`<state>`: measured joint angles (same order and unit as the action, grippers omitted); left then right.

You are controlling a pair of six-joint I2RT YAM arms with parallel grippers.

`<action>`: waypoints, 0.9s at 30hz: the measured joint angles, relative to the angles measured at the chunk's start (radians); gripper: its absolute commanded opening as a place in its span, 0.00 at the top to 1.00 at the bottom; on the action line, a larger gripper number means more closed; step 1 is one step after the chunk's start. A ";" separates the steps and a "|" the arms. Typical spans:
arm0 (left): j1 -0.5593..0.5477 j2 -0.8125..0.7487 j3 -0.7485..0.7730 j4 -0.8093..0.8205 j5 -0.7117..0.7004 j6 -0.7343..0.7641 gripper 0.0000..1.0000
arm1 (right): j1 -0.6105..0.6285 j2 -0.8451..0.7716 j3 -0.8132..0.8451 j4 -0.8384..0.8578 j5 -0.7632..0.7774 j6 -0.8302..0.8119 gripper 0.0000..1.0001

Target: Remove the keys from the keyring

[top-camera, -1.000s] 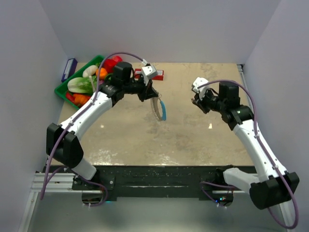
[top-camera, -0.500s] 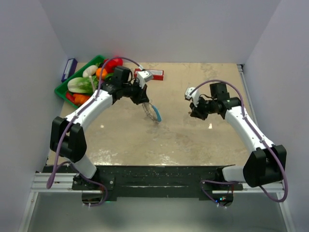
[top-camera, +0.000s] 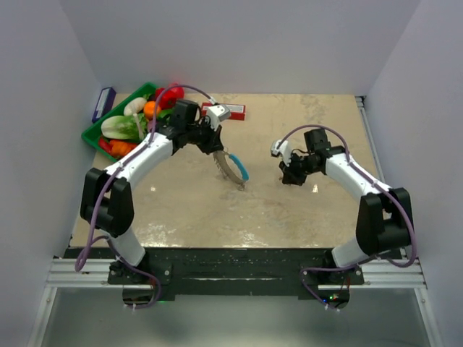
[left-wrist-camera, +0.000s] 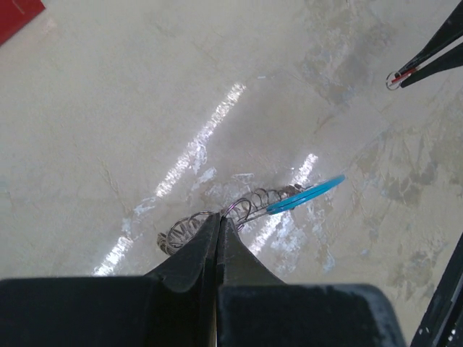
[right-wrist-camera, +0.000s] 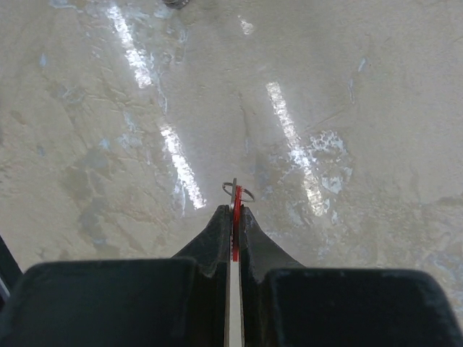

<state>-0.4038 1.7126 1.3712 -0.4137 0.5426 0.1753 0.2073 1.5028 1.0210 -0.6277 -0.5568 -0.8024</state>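
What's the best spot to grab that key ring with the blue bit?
Probably the blue section: it's smooth, free of the keys, and sticks away from the left end effector pinching the keyring. Come from the right arm's side, closing on its flat faces.

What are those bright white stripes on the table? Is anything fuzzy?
Left wrist view: they are light glare on the shiny table, streaking past the keyring; the left gripper is a dark shape with little detail. Right wrist view: similar streaks, and the right gripper pinching the red key is just as dark. Top view: soft, even light, only tiny glints.
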 measured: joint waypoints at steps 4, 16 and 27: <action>0.000 0.060 0.029 0.068 -0.012 0.000 1.00 | 0.000 0.076 0.000 0.057 0.020 0.025 1.00; 0.000 0.301 0.031 -0.037 -0.072 0.001 1.00 | 0.001 0.235 0.014 0.172 0.091 0.107 0.96; 0.000 0.301 0.026 -0.029 -0.071 0.001 0.69 | 0.001 0.247 0.032 0.208 0.126 0.134 0.67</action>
<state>-0.4042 2.0136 1.3972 -0.4427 0.4713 0.1764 0.2085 1.7496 1.0527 -0.4194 -0.4309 -0.6689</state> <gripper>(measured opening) 0.263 0.234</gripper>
